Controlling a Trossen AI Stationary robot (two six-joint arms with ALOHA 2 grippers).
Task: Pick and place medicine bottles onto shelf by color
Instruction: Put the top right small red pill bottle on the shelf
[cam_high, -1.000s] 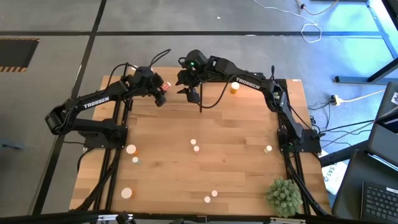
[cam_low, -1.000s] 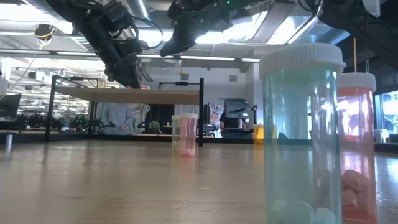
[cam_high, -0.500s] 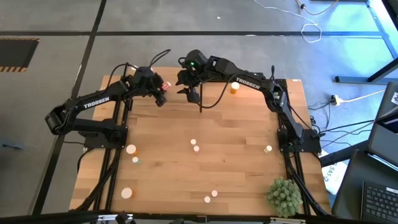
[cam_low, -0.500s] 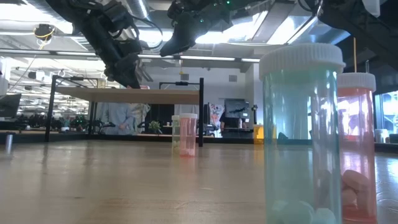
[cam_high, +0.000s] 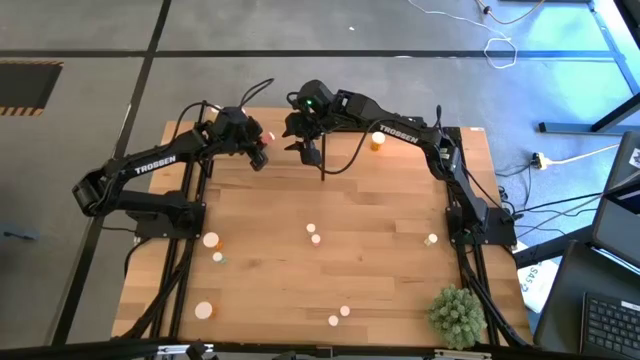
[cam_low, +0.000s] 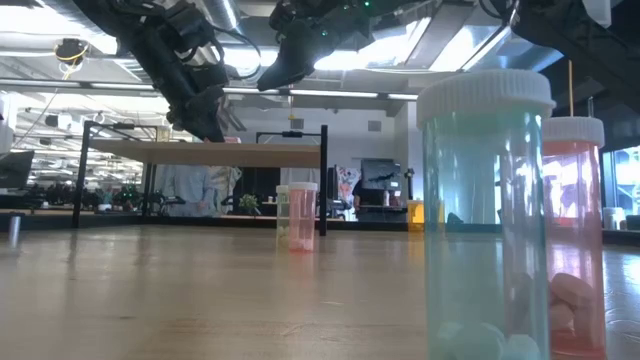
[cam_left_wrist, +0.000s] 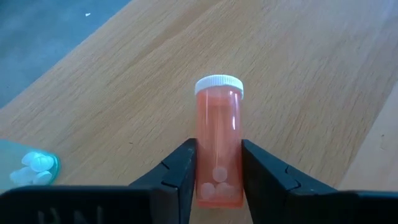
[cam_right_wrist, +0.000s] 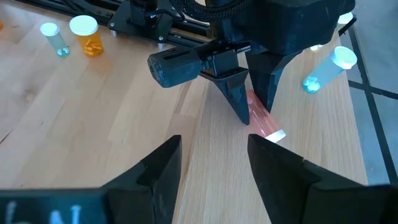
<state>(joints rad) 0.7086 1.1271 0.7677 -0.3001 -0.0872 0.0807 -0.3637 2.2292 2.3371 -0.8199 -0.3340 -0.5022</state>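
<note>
medicine bottles lie scattered over the big wooden tabletop (cam_high: 380, 270). at the left we see our left gripper (cam_high: 258, 150) over the light wooden raised shelf (cam_low: 200, 152) at the far edge, its dark fingers (cam_left_wrist: 184, 171) clamped on a reddish clear medicine bottle with a white cap (cam_left_wrist: 218, 140). just to its right, our right gripper (cam_high: 308, 148) hovers with fingers apart, holding nothing. further right, an orange bottle (cam_high: 377, 141) stands by the far edge.
</note>
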